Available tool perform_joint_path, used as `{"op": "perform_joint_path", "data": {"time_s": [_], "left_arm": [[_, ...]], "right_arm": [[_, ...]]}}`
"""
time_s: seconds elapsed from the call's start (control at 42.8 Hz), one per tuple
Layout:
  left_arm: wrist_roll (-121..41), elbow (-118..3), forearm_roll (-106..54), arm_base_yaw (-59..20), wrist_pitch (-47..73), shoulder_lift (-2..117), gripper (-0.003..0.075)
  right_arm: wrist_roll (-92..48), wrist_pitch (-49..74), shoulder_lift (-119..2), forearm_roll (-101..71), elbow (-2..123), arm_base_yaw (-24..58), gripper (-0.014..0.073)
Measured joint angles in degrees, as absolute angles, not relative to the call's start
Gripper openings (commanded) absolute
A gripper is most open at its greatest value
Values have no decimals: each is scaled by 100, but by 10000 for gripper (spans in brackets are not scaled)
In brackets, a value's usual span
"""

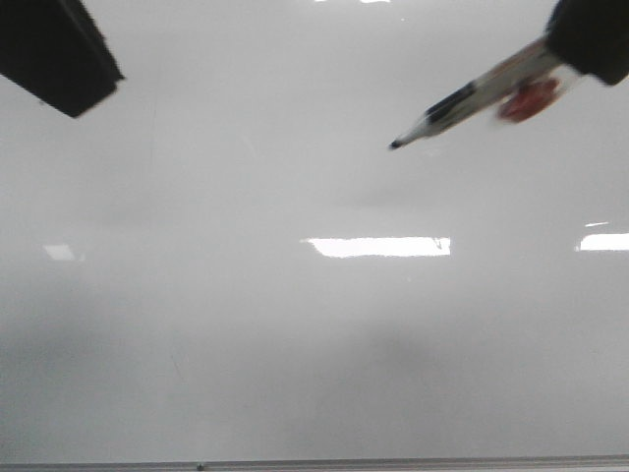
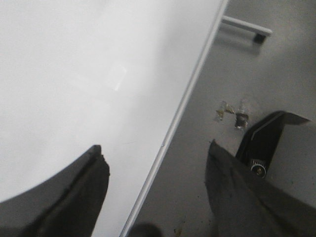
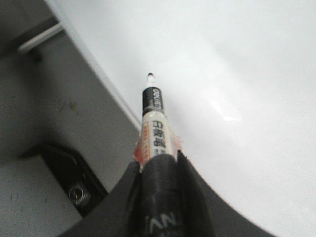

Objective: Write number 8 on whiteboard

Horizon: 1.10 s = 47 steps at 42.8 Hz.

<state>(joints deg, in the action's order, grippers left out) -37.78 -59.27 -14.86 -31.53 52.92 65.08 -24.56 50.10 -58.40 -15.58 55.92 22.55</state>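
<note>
The whiteboard (image 1: 295, 344) fills the front view, glossy and pale, with no number 8 showing on it. My right gripper (image 1: 588, 39) at the top right is shut on a marker (image 1: 472, 98) whose black tip points down-left, held above the board. In the right wrist view the marker (image 3: 154, 123) sticks out from the closed fingers (image 3: 163, 182) over the whiteboard (image 3: 237, 74). My left gripper (image 1: 59, 54) is at the top left. In the left wrist view it (image 2: 155, 168) is open and empty over the board's frame edge (image 2: 182, 103).
Bright rectangular light reflections (image 1: 378, 246) lie across the board's middle and right. The board's thin metal frame (image 1: 314, 464) runs along the near edge. Grey floor (image 2: 256, 89) and a black fixture (image 2: 261, 143) lie beyond the board's side edge.
</note>
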Motion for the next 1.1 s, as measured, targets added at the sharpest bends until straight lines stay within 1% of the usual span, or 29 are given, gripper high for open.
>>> {"op": "perform_joint_path", "data": {"time_s": [0.117,0.21,0.538,0.701,0.959,1.099], "left_arm": [[-3693,-5756,-1770,-2469,5156,6260,428],[-3684,-5733,-1921,-2207,5130,6250,428],[-3681,-5721,-1991,-2154,5103,6250,427],[-3681,-5721,-1991,-2154,5099,6250,427],[-3681,-5721,-1991,-2154,5099,6250,427],[-3681,-5721,-1991,-2154,5090,6250,427]], "right_arm": [[-1660,4198,-5462,-1548,5146,1586,-67],[-1606,3734,-5433,-1523,4983,1439,-67],[-1781,2530,-5966,-1512,4944,1416,-67],[-1750,2403,-6411,-1512,5102,1416,-67],[-1737,2370,-7177,-1512,5751,1416,-67],[-1870,2701,-7543,-1524,6064,1565,-67]]}}
